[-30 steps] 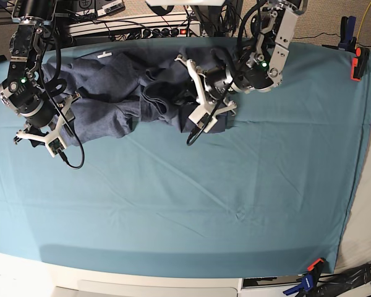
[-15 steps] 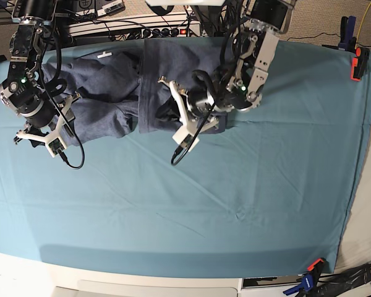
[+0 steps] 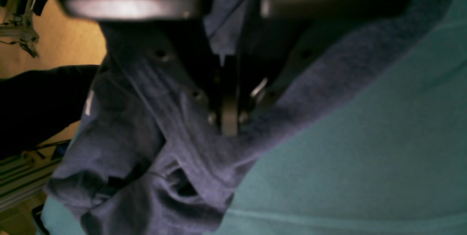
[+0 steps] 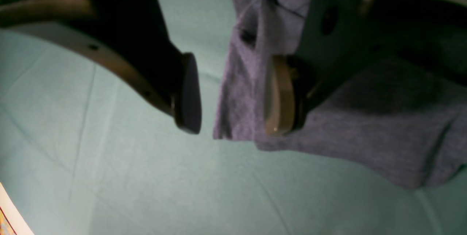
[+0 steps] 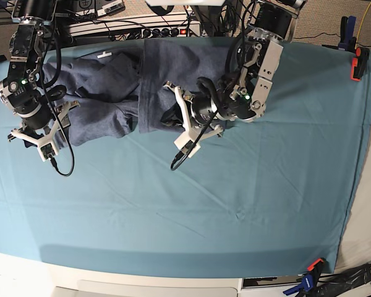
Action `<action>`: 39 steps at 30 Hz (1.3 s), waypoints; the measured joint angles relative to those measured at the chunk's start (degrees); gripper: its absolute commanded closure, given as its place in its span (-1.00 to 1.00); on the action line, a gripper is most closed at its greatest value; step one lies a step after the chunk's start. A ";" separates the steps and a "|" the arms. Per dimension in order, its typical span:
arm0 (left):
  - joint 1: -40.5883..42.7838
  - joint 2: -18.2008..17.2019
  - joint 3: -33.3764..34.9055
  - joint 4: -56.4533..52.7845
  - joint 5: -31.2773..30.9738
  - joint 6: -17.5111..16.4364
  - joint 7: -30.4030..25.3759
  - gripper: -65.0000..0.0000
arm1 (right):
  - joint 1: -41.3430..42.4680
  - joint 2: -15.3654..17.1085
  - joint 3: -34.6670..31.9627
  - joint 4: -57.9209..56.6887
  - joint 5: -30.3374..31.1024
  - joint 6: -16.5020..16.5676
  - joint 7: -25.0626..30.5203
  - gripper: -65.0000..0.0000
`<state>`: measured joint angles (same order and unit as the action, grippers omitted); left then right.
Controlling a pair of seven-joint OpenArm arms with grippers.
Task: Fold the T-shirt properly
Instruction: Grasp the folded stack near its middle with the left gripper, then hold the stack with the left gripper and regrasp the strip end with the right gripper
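The blue-grey T-shirt (image 5: 105, 93) lies bunched along the far left of the table, with its right part folded over as a flat panel (image 5: 179, 68). My left gripper (image 5: 171, 119) sits at that panel's near edge. In the left wrist view it (image 3: 229, 125) is shut on nothing, above the T-shirt (image 3: 153, 143). My right gripper (image 5: 59, 124) is at the shirt's left end. In the right wrist view it (image 4: 233, 96) stands open, and an edge of the T-shirt (image 4: 365, 118) lies on the table below the fingers (image 4: 188, 92).
A teal cloth (image 5: 235, 204) covers the table. Clamps grip it at the right edge (image 5: 358, 62) and at the front right corner (image 5: 312, 267). A power strip and cables (image 5: 142, 29) run behind the far edge. A cable (image 5: 65, 166) hangs from the right arm.
The left gripper has carried the shirt's right part over to the left, making a flat folded panel, then eased back slightly. The right arm has shifted a little to the left.
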<state>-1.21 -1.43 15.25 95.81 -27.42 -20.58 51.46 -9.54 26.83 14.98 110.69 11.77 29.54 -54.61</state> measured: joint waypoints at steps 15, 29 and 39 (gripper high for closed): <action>-0.11 -0.02 0.00 0.00 0.02 -2.16 0.79 0.67 | 4.96 -0.04 3.65 -9.14 -4.24 -8.52 3.28 0.09; -0.11 -0.02 0.00 0.00 0.02 -2.16 0.79 0.67 | 6.03 -0.04 3.67 -9.14 -4.24 -12.46 3.63 0.09; -0.13 -0.04 0.00 0.00 0.04 -2.16 0.79 0.67 | 6.60 -8.00 3.82 -9.29 -2.58 -15.45 3.63 0.09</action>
<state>-1.34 -1.48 15.25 95.81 -27.38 -22.74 52.25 -2.94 18.83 18.81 101.41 9.19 14.09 -50.98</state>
